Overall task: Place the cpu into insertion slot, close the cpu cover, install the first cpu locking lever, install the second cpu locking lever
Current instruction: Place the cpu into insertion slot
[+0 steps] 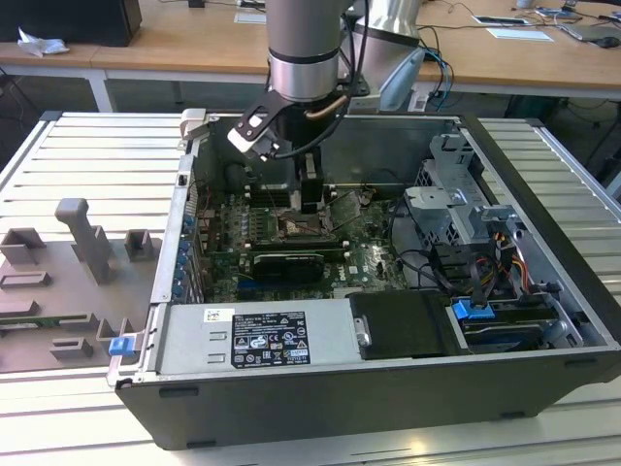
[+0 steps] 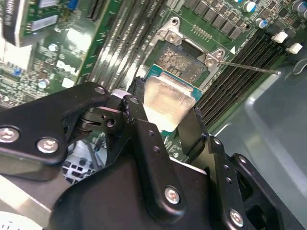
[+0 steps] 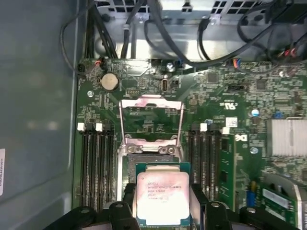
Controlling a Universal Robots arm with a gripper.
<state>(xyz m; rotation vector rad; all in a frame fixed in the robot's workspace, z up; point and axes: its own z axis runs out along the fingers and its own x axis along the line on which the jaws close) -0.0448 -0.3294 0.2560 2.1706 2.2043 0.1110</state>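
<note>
cpu [image 3: 162, 196] in tool [image 3: 162, 211], cpu cover [image 3: 151, 102] open

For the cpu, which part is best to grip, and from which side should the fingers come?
By its two opposite side edges, from straight above, as the gripper holds it now. The cpu is thin, flat and level, metal top up, so probably only the edges offer a pinch.

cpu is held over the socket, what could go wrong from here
The cpu, clamped in the gripper, is not yet seated in the insertion slot; lowered misaligned, it might bend the slot's contacts. The open cpu cover stands close by, so the fingers could snag it.
</note>
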